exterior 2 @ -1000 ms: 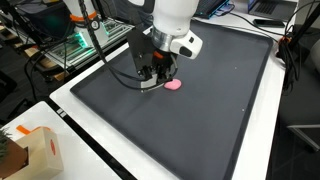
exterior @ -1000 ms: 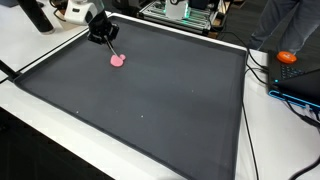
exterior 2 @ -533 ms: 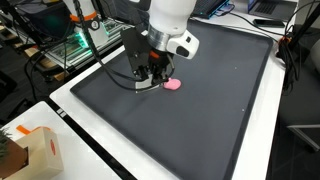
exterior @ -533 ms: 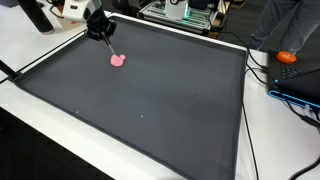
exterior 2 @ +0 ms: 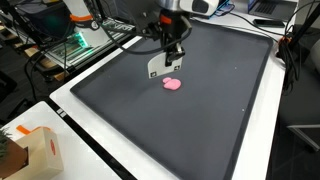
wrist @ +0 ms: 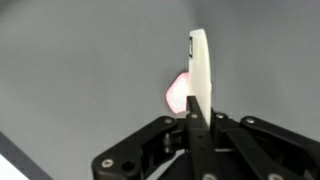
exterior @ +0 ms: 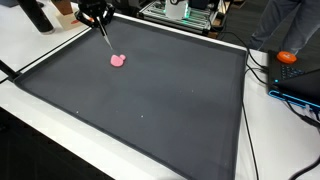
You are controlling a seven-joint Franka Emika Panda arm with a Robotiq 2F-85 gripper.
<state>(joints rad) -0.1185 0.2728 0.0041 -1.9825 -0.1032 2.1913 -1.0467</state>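
My gripper (exterior 2: pixel 172 50) is shut on a thin white flat piece (exterior 2: pixel 160 68) and holds it above a black mat (exterior 2: pixel 200 120). In the wrist view the piece (wrist: pixel 199 65) stands edge-on between the jaws of the gripper (wrist: pixel 197 115). In an exterior view it hangs as a thin strip (exterior: pixel 103 31) below the gripper (exterior: pixel 97 16). A small pink blob (exterior 2: pixel 174 84) lies on the mat just beside and below the piece, apart from it. The blob also shows in the other exterior view (exterior: pixel 118 60) and behind the piece in the wrist view (wrist: pixel 179 92).
The black mat (exterior: pixel 150 100) covers most of a white table (exterior: pixel 30 45). An orange object (exterior: pixel 287 57) and cables lie past the mat's far corner. A light-coloured box (exterior 2: pixel 30 150) stands beside the table. Equipment racks (exterior 2: pixel 70 45) stand beside the table.
The gripper has risen from the mat and lifted the white piece with it. The pink blob has stayed where it was on the mat.
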